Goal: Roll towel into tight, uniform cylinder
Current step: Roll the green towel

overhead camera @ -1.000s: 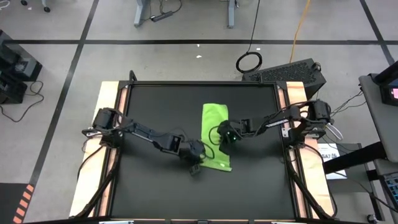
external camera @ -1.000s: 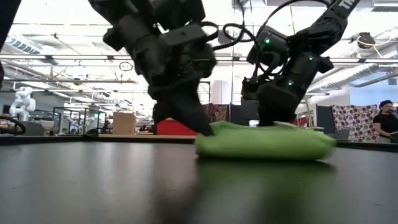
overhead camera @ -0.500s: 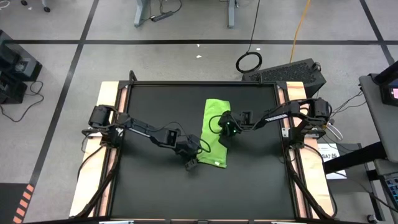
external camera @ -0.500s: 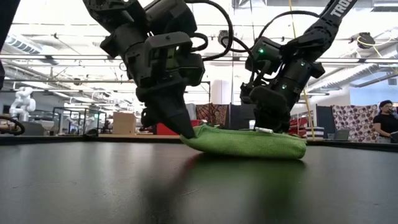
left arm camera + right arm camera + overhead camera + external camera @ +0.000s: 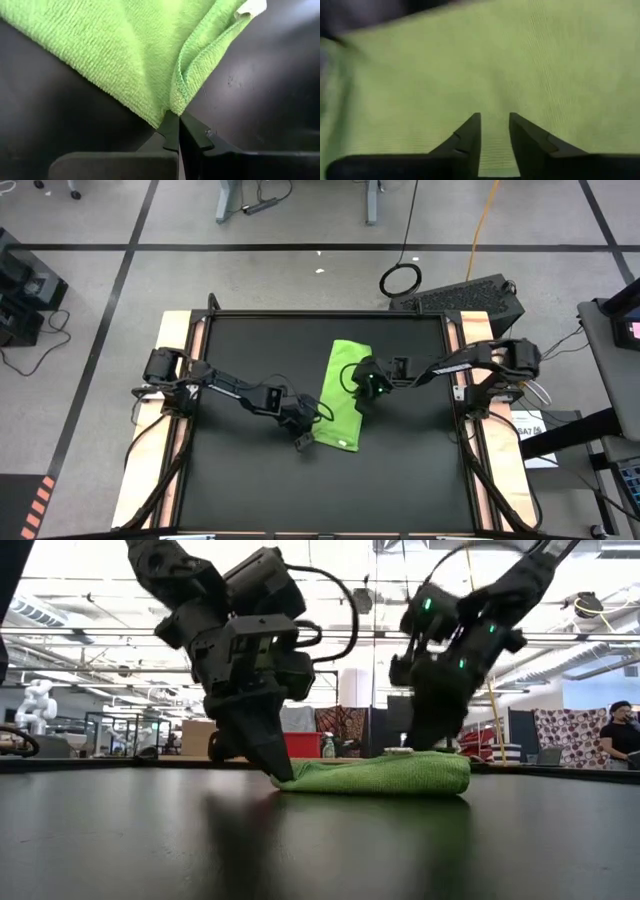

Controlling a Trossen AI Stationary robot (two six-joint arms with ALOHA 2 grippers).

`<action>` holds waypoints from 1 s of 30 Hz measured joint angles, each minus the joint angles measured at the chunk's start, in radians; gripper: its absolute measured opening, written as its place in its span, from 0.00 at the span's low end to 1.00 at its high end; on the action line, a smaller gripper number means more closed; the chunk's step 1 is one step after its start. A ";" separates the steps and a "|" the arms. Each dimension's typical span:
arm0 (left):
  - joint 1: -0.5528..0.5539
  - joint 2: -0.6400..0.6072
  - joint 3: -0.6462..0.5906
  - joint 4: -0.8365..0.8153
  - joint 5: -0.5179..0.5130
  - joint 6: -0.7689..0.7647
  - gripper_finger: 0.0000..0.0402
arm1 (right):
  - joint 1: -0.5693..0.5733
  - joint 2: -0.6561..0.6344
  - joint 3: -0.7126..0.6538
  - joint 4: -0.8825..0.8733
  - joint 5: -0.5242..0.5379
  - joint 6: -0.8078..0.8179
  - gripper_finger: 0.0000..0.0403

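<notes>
Towel (image 5: 341,395) flat on black tabletop (image 5: 240,470), lab bkgd.

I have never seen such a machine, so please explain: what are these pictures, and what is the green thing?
It is a robot with two dark arms at a black table. One camera looks down from above, one looks level across the tabletop, and one sits on each wrist. The green thing is a small towel, folded into a long strip; the robot should roll it. The left gripper is shut, pinching a corner of the towel at its near end. The right gripper hangs over the towel's far part with its fingers slightly apart, holding nothing.
</notes>
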 joint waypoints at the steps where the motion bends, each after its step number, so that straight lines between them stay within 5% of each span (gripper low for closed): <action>1: 0.004 0.000 -0.014 0.016 0.009 -0.013 0.00 | 0.010 -0.022 0.001 0.005 0.008 -0.009 0.27; 10: 0.028 0.000 -0.058 0.119 0.041 -0.061 0.00 | 0.194 -0.174 0.003 0.079 0.014 -0.018 0.47; 20: 0.041 0.000 -0.058 0.120 0.057 -0.085 0.00 | 0.527 -0.116 0.003 0.135 0.191 -0.019 0.42; 30: 0.041 0.001 -0.058 0.117 0.089 -0.113 0.00 | 0.668 0.037 0.003 0.197 0.399 -0.011 0.39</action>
